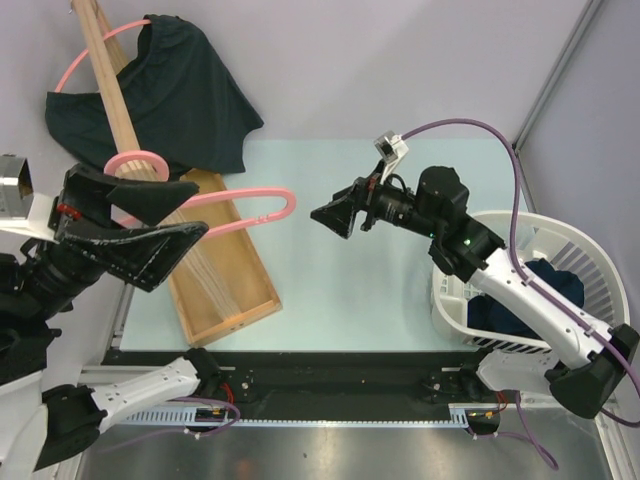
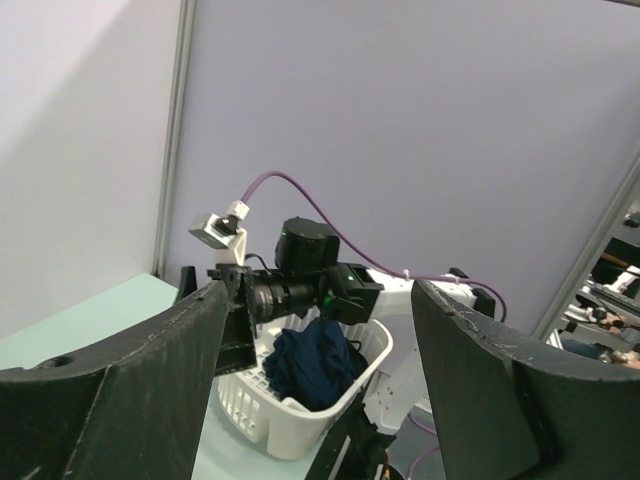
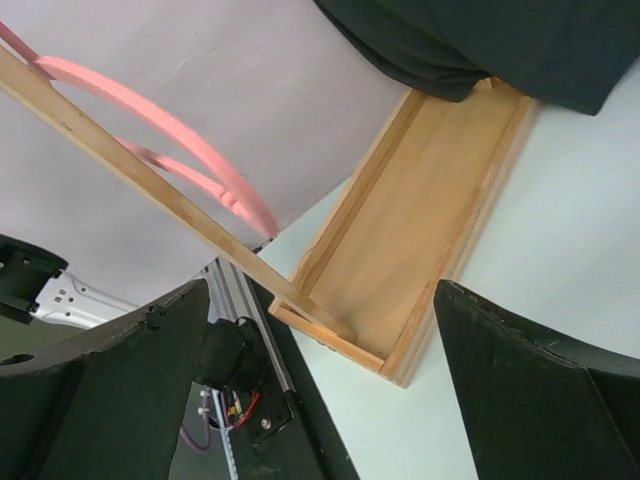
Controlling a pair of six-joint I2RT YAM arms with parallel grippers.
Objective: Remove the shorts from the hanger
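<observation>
Left fingers point(image 1: 140, 250), broad matte-black wedges, gape wide with nothing between them, the smooth pink hanger point(image 1: 250, 193) running just beside them; right fingers point(image 1: 338, 215) spread fully too, empty, above mid-worktop point(image 1: 340, 300); blackish-green shorts point(image 1: 190, 90), soft and crumpled, drape far-left over the hanger's loop, long axis slanting toward the wooden tray point(image 1: 225, 285), seemingly hooked on; navy shorts point(image 1: 560, 280) lie bunched in the white slatted basket point(image 1: 450, 300), to the right of the right fingers.

No legible txt, labels, brands or nos. anywhere in the three views.
</observation>
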